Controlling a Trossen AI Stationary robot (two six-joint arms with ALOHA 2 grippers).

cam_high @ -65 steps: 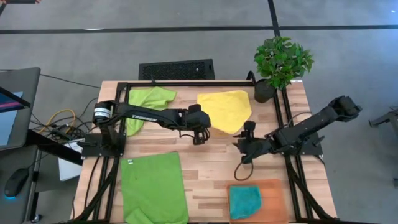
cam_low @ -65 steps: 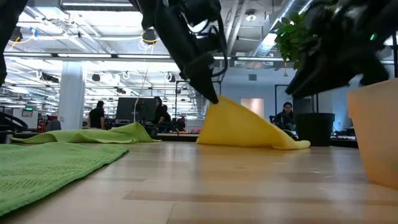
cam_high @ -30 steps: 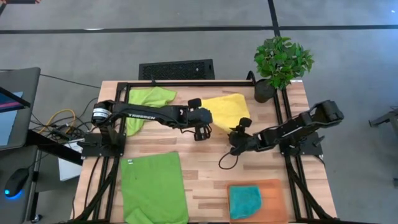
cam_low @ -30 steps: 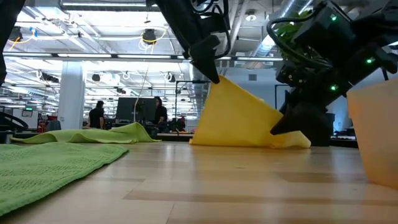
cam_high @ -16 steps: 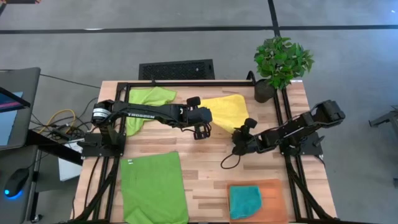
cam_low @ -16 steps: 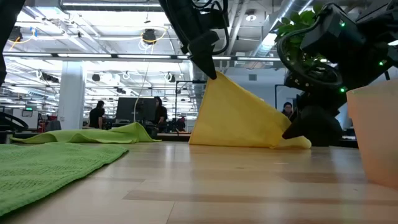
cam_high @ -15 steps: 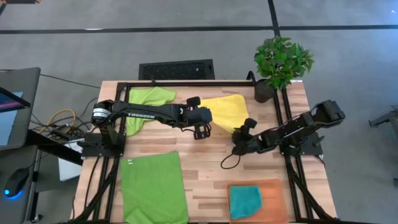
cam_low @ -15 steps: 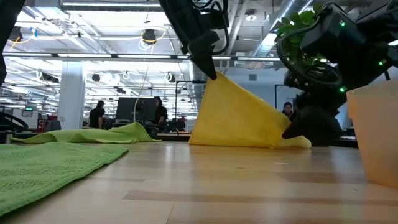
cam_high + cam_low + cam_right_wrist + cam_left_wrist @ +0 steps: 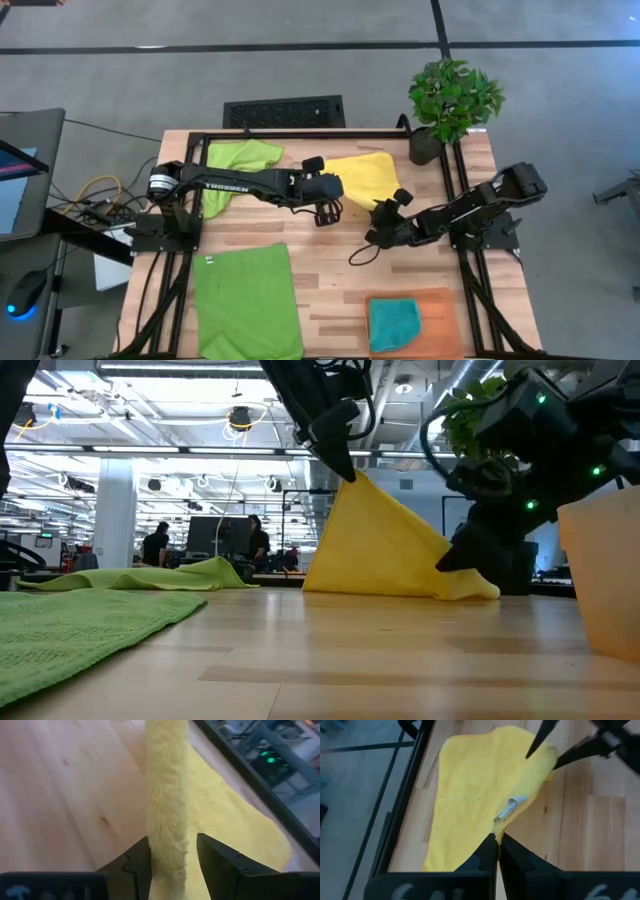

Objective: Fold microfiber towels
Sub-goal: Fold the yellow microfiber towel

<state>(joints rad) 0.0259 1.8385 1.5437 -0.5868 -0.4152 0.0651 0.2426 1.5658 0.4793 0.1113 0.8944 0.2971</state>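
Note:
The yellow towel (image 9: 365, 172) lies at the table's far middle, its far part on the wood and one corner drawn up into a peak (image 9: 352, 478). My left gripper (image 9: 328, 213) is shut on that corner. My right gripper (image 9: 380, 226) is open at the towel's low near-right end (image 9: 470, 585), its fingers on either side of a raised fold (image 9: 167, 810). One lime green towel (image 9: 247, 300) lies spread flat at the near left, another (image 9: 238, 163) is crumpled at the far left. The teal towel (image 9: 393, 323) lies folded in the orange bin (image 9: 442, 300). My left gripper pinches the yellow towel's corner (image 9: 498, 826) between its two fingers, beside a small white tag (image 9: 511, 806). The fingers come from above, slanting down. The corner is lifted clear; the cloth slopes down from it, fairly taut, to the table. My right gripper has one finger (image 9: 136, 862) against the side of the raised fold; the other finger (image 9: 215, 857) stands a little apart from it.
A potted plant (image 9: 453, 100) stands at the far right corner, just beyond the yellow towel. A black frame rail (image 9: 300, 133) runs round the table. A dark cable (image 9: 360, 255) loops below my right gripper. Bare wood (image 9: 330, 280) lies between the towels.
My left gripper has raised the yellow corner slightly, so the peak stands a little higher and steeper. My right gripper has shifted a little toward the table's right and then back toward the left and near edge, staying at the towel's low near-right end.

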